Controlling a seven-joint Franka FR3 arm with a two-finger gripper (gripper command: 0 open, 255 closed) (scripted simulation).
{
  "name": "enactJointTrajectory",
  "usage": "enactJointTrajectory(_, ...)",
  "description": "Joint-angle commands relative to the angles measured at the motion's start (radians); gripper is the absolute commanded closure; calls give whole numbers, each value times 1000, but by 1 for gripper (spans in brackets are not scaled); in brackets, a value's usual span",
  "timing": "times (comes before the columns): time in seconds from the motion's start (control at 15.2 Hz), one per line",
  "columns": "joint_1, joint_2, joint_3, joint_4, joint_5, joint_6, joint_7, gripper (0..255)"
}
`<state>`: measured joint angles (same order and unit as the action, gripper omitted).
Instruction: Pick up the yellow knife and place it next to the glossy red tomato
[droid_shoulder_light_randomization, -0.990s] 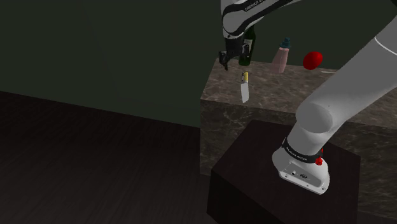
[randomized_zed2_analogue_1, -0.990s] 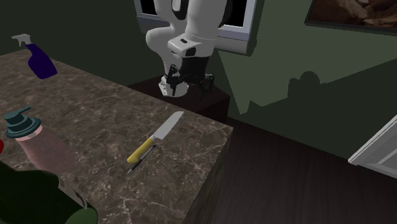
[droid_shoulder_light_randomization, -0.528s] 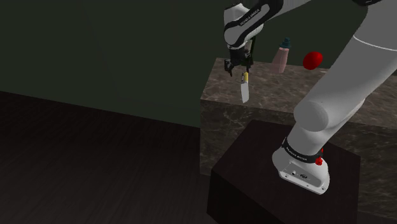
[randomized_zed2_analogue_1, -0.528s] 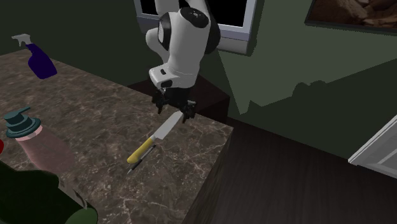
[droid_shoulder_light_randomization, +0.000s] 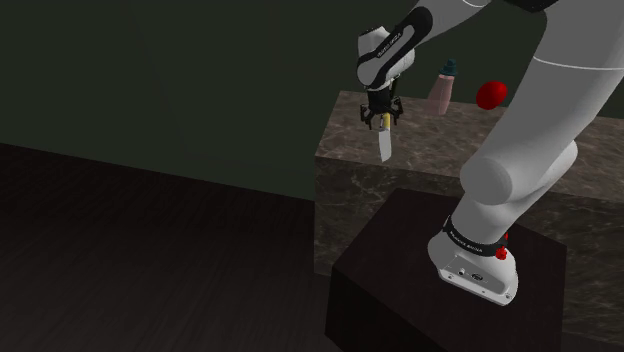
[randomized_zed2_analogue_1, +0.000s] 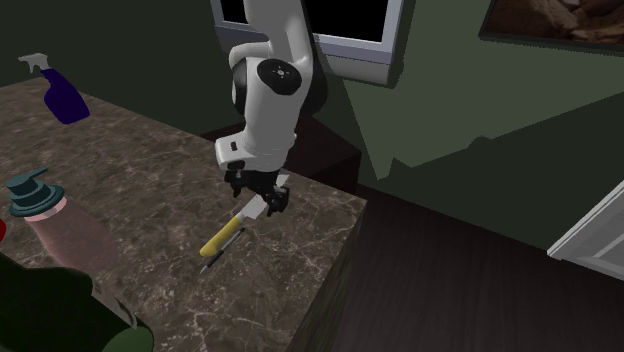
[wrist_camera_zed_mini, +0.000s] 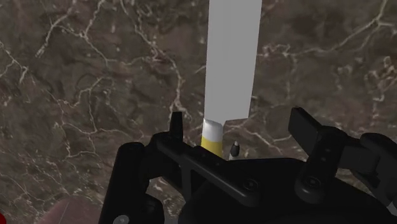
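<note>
The knife lies flat on the dark marble counter (randomized_zed2_analogue_1: 140, 190), its yellow handle (randomized_zed2_analogue_1: 220, 240) toward the bottles and its pale blade (droid_shoulder_light_randomization: 384, 146) toward the counter's edge. My gripper (randomized_zed2_analogue_1: 256, 203) hangs open just above the point where blade meets handle. In the wrist view the blade (wrist_camera_zed_mini: 232, 57) runs away from the hand, and the handle's start (wrist_camera_zed_mini: 212, 136) lies between the spread fingertips (wrist_camera_zed_mini: 177, 123), closer to one finger and touched by neither. The red tomato (droid_shoulder_light_randomization: 490, 94) sits on the counter, beside the pink bottle.
A pink bottle with a teal cap (droid_shoulder_light_randomization: 443, 88) stands between knife and tomato. A dark green bottle (randomized_zed2_analogue_1: 60, 320) is beside it and a purple spray bottle (randomized_zed2_analogue_1: 62, 97) stands farther along the counter. The counter edge (randomized_zed2_analogue_1: 335, 240) drops off near the blade.
The arm swung over the counter and came down, bringing the open gripper from beyond the blade tip to just above the blade-handle junction. The knife has not moved.
</note>
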<state>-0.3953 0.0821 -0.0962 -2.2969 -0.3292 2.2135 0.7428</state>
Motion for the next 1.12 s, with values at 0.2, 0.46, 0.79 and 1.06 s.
enactJointTrajectory(0.2, -10, 37, -10, -23, -15, 62, 7, 0)
enactJointTrajectory(0.46, -10, 37, -10, -23, -15, 62, 7, 0)
enactJointTrajectory(0.79, -10, 37, -10, -23, -15, 62, 7, 255)
enactJointTrajectory(1.06, -10, 37, -10, -23, -15, 62, 7, 255)
